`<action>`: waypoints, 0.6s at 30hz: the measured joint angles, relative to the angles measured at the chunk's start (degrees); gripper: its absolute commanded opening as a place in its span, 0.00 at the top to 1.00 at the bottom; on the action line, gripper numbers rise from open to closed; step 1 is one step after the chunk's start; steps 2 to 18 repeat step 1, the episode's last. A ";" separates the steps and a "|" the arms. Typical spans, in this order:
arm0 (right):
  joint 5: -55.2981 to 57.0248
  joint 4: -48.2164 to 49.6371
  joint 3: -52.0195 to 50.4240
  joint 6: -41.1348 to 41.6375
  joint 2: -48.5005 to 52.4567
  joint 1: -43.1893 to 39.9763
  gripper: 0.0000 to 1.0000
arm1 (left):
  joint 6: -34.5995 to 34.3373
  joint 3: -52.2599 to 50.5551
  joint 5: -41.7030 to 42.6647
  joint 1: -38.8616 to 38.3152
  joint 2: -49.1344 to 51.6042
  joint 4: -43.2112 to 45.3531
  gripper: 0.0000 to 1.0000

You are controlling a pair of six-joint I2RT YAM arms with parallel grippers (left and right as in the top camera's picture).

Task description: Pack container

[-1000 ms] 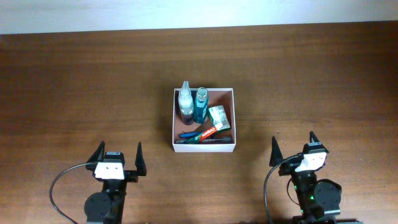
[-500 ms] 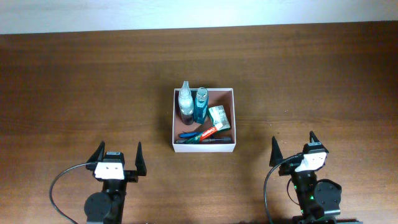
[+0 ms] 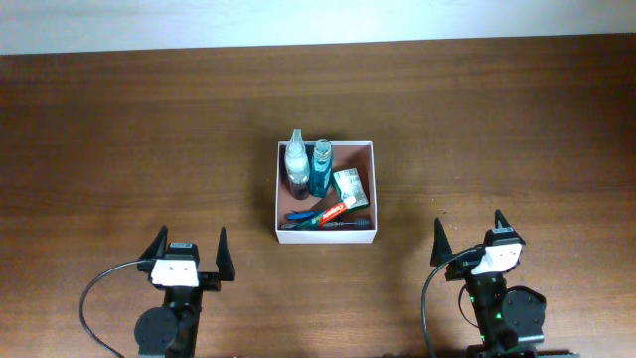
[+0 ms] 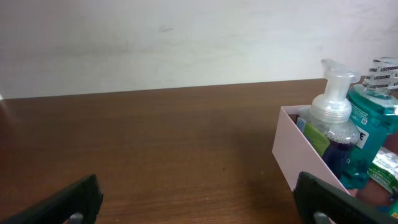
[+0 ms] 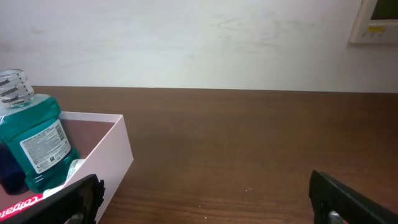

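Note:
The container [image 3: 374, 189] is a square white box with a pinkish-brown inside at the table's middle. In it stand a clear pump bottle [image 3: 297, 162] and a teal mouthwash bottle [image 3: 321, 167]; a small green-white box [image 3: 349, 186], a red toothpaste tube [image 3: 336, 209] and a blue item [image 3: 301, 216] lie in it. My left gripper [image 3: 188, 250] is open and empty, near the front edge, left of the container [image 4: 305, 155]. My right gripper [image 3: 467, 235] is open and empty, front right of the container [image 5: 115, 155].
The dark wooden table [image 3: 149, 139] ends at a white wall [image 4: 186, 43] at the back. A white wall device [image 5: 379, 22] shows at the top right of the right wrist view.

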 measured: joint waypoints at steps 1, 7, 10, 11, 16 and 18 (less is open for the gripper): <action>0.02 0.00 0.00 -0.02 0.00 -0.02 0.02 | 0.02 0.00 0.00 0.00 0.00 0.00 0.01; 0.02 0.00 0.00 -0.02 0.00 -0.02 0.02 | 0.02 0.00 0.00 0.00 0.00 0.00 0.01; 0.02 0.00 0.00 -0.02 0.00 -0.02 0.02 | 0.02 0.00 0.00 0.00 0.00 0.00 0.01; 0.02 0.00 0.00 -0.02 0.00 -0.02 0.02 | 0.02 0.00 0.00 0.00 0.00 0.00 0.01; 0.02 0.00 0.00 -0.02 0.00 -0.02 0.02 | 0.02 0.00 0.00 0.00 0.00 0.00 0.01; 0.02 0.00 0.00 -0.02 0.00 -0.02 0.02 | 0.02 0.00 0.00 0.00 0.00 0.00 0.01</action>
